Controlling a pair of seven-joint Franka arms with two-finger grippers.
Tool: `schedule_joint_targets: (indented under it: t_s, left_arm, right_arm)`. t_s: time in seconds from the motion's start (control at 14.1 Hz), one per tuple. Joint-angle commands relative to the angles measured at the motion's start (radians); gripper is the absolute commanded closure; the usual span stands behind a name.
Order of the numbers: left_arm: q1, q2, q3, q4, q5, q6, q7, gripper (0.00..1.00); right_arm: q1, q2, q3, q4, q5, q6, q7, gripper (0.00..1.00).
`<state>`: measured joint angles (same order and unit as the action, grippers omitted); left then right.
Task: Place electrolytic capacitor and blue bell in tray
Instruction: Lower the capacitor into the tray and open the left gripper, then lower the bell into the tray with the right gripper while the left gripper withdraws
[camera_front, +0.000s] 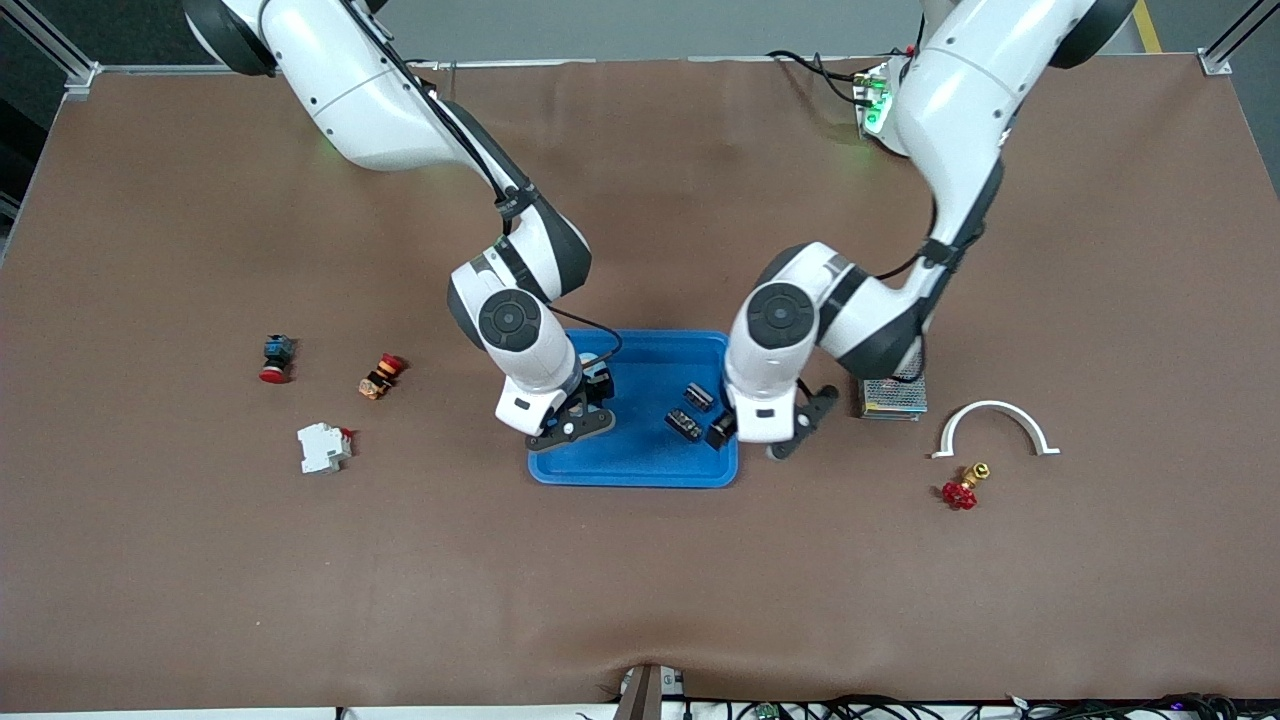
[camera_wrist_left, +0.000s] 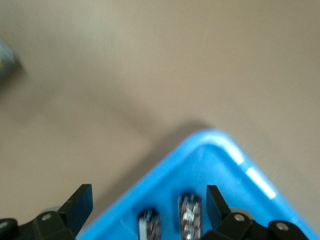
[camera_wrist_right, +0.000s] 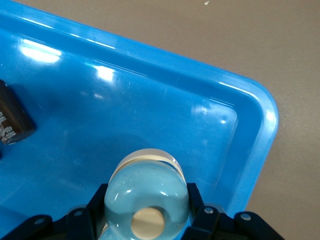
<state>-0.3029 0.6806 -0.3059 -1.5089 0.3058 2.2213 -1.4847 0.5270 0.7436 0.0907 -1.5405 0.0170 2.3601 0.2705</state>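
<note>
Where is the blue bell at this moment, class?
In the right wrist view the blue bell sits between the right gripper fingers, over the tray near a corner; the front view places that gripper at the right arm's end of the tray.

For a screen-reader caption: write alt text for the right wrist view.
The right end effector is shut on a pale blue bell, holding it over a corner of the bright blue tray. One dark electrolytic capacitor lies in the tray at the view's edge, and brown table shows past the rim.
</note>
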Motion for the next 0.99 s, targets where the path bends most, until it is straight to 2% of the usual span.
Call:
schedule_joint_targets:
  t_s: [0.0, 0.14, 0.35, 0.57, 0.92]
  left_arm:
    - [0.019, -0.016, 0.005, 0.039, 0.082, -0.015, 0.087, 0.00]
    - [0.079, -0.045, 0.005, 0.039, 0.124, -0.015, 0.170, 0.00]
    - [0.172, -0.090, -0.005, 0.036, 0.110, -0.019, 0.288, 0.00]
    - [0.205, -0.124, -0.009, 0.033, 0.108, -0.100, 0.334, 0.00]
    - [0.267, -0.173, -0.010, 0.036, 0.107, -0.149, 0.437, 0.00]
  right_arm:
    - [0.016, 0.033, -0.012, 0.048, -0.009, -0.002, 0.029, 0.63]
    - [0.016, 0.040, -0.012, 0.049, -0.009, -0.002, 0.029, 0.63]
    - [0.016, 0.063, -0.012, 0.048, -0.009, 0.031, 0.029, 0.63]
    - [0.021, 0.076, -0.014, 0.049, -0.012, 0.034, 0.029, 0.63]
    - [0.024, 0.086, -0.015, 0.049, -0.035, 0.041, 0.029, 0.63]
